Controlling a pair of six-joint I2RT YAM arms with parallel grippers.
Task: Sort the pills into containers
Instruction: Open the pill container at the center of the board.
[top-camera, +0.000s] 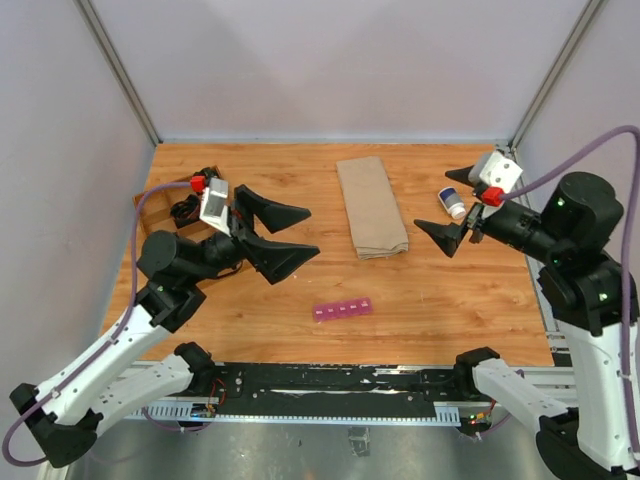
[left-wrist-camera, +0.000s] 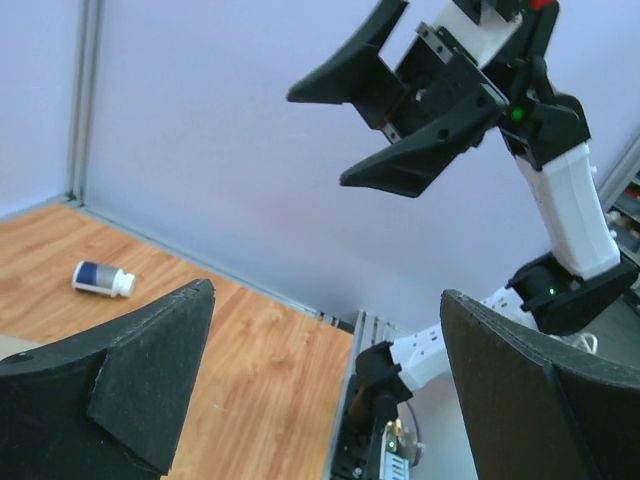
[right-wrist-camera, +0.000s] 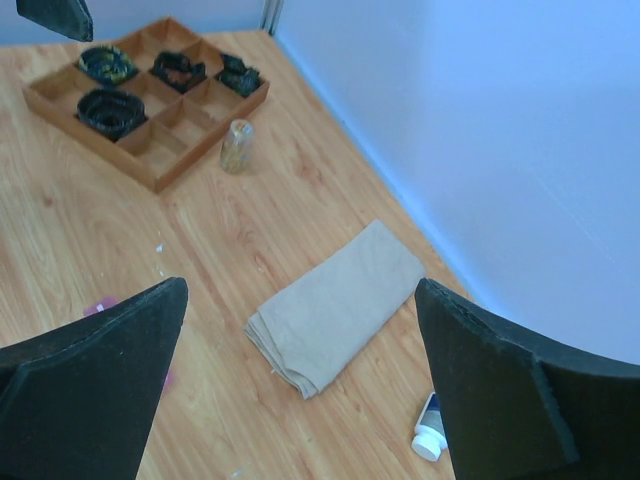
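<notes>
The containers (top-camera: 342, 309) are a narrow magenta-pink strip of small lidded compartments, lying flat on the wooden table in front of the two arms. A sliver of the same containers (right-wrist-camera: 100, 305) peeks out past a finger in the right wrist view. No loose pills can be made out. My left gripper (top-camera: 312, 232) (left-wrist-camera: 328, 292) hovers open and empty at the left, pointing right, well behind the strip. My right gripper (top-camera: 432, 200) (right-wrist-camera: 300, 290) hangs open and empty at the right, pointing left. A white-capped bottle (top-camera: 452, 203) (left-wrist-camera: 103, 278) (right-wrist-camera: 432, 430) lies on its side just beside it.
A folded beige cloth (top-camera: 371, 205) (right-wrist-camera: 340, 305) lies at the middle back. A brown divided wooden tray (right-wrist-camera: 150, 95) with black items sits at the back left, partly under the left arm. A small clear vial (right-wrist-camera: 237, 145) stands next to it. Walls close three sides.
</notes>
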